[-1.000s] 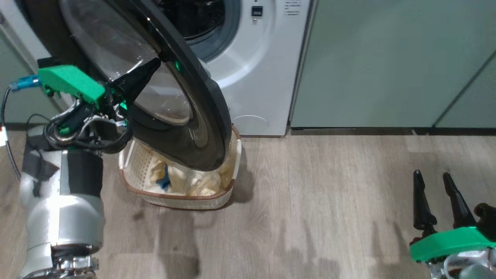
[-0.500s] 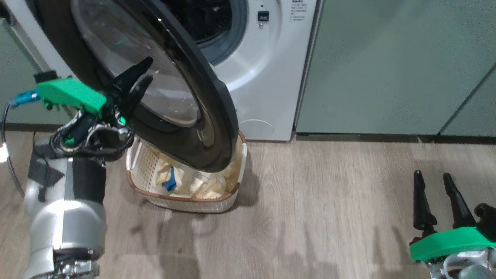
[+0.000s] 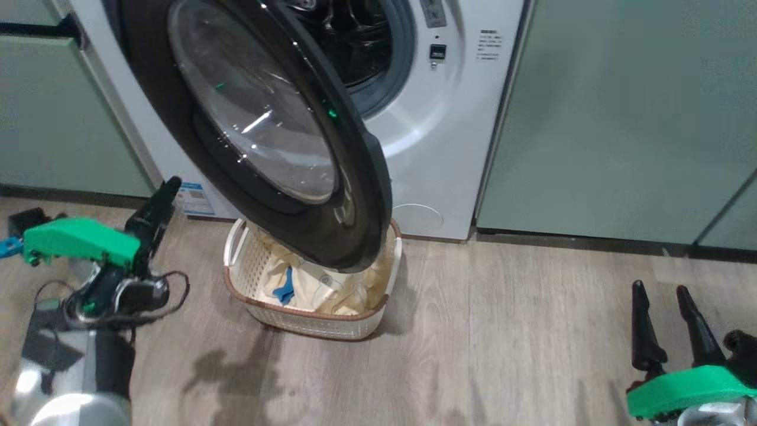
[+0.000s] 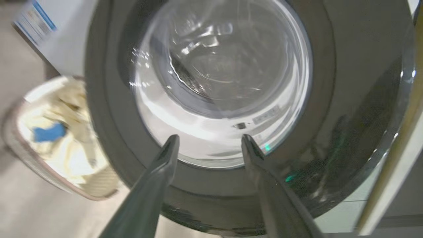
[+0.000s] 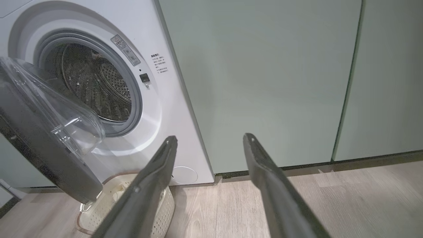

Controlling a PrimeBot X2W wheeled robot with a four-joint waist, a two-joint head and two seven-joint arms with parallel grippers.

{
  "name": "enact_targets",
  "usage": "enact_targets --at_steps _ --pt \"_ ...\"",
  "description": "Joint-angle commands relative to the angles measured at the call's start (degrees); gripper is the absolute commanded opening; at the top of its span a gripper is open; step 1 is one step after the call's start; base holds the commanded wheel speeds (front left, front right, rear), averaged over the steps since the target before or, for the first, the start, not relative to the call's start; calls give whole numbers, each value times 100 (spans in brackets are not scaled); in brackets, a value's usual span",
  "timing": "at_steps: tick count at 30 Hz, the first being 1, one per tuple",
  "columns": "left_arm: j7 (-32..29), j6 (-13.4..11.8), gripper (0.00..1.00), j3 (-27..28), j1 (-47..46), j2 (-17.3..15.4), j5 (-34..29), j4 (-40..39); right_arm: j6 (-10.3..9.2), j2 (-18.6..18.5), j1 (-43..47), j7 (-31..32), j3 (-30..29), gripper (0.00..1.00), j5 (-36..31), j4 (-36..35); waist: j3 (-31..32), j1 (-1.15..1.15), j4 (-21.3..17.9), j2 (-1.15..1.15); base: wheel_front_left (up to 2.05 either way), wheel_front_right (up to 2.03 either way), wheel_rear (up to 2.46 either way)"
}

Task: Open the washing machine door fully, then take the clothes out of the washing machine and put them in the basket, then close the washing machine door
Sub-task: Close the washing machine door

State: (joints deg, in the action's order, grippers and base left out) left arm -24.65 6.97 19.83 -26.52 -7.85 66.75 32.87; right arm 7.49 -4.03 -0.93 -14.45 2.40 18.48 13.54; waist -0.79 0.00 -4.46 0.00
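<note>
The washing machine (image 3: 437, 148) is white and its door (image 3: 366, 195), black-rimmed with a bulging glass bowl, hangs half open over the basket (image 3: 307, 319). Pale yellow clothes (image 3: 319, 290) with a small blue piece (image 3: 285, 291) lie in the basket. My left gripper (image 3: 168, 186) is low at the left, apart from the door. In the left wrist view it (image 4: 210, 138) is open and empty, facing the door's outer glass (image 4: 221, 66). My right gripper (image 3: 659, 290) stands open and empty at the lower right, and its wrist view shows the steel drum (image 5: 96, 86) at the upper left.
Sage-green cabinet fronts (image 3: 621, 118) stand to the right of the washer, and another (image 3: 53, 118) to its left. A small blue-white sticker (image 3: 195, 198) is on the washer's lower left corner. Wood floor (image 3: 502, 343) stretches between the basket and my right gripper.
My left gripper went from shut against the door's glass to open. It has drawn back and dropped down to the left. The head camera has shifted too.
</note>
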Motion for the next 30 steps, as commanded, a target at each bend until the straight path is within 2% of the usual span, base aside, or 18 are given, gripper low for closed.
enact_targets --at_steps 1,6,11,15,20,26,28,30 --pt "185 49 100 55 -45 -302 -57 -378 0 -47 -158 -55 96 100 -34 -211 12 0 64 0 0 0 0" --pt "1127 50 100 -444 531 -632 -340 -949 0 -57 -134 -55 85 100 -37 -221 40 0 144 0 0 0 0" --pt "2430 51 100 -1293 1154 -1121 -919 -1361 0 -45 -108 -55 109 100 -40 -256 85 0 151 0 0 0 0" --pt "3499 51 100 -1816 1445 -1460 -1316 -1365 0 -39 -57 -55 105 100 -30 -268 116 0 160 0 0 0 0" --pt "3941 51 100 -2294 1577 -1722 -2139 -1149 0 -33 -19 -55 86 100 -26 -268 126 0 174 0 0 0 0" --pt "3962 51 100 -1937 1714 -1431 -2885 -1377 0 -15 -11 -55 39 100 -30 -291 115 0 166 0 0 0 0" --pt "3963 51 100 -1778 1872 -1214 -3363 -1588 0 -2 13 -55 14 100 -36 -305 107 0 159 0 0 0 0" --pt "3963 51 100 -1732 1917 -1132 -3473 -1652 0 3 21 -55 6 100 -38 -306 106 0 160 0 0 0 0"
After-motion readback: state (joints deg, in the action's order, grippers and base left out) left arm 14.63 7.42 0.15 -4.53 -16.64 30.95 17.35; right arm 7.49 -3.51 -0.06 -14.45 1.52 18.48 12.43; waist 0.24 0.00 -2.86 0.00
